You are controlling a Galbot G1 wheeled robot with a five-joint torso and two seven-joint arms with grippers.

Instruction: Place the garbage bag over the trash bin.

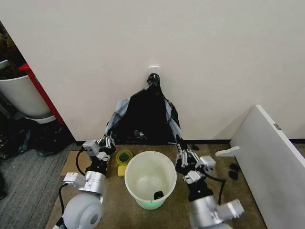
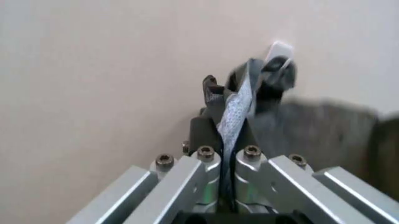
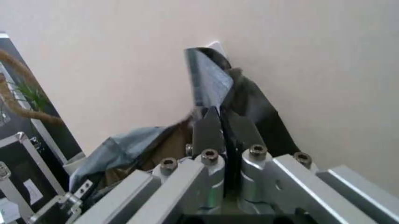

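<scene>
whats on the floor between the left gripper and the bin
In the head view, a roll of yellow tape next to a yellow piece lies between the left gripper and the bin, beside the bin's rim.

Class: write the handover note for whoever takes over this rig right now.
Left gripper: shut on the left edge of the thin glossy black plastic garbage bag.
Right gripper: shut on its right edge.
Bag hangs spread against the wall, top still caught at the white wall hook.
Round cream-white plastic trash bin stands open between the arms, unlined.
Done: both edges gripped.
Left: free the bag, line the bin.
</scene>
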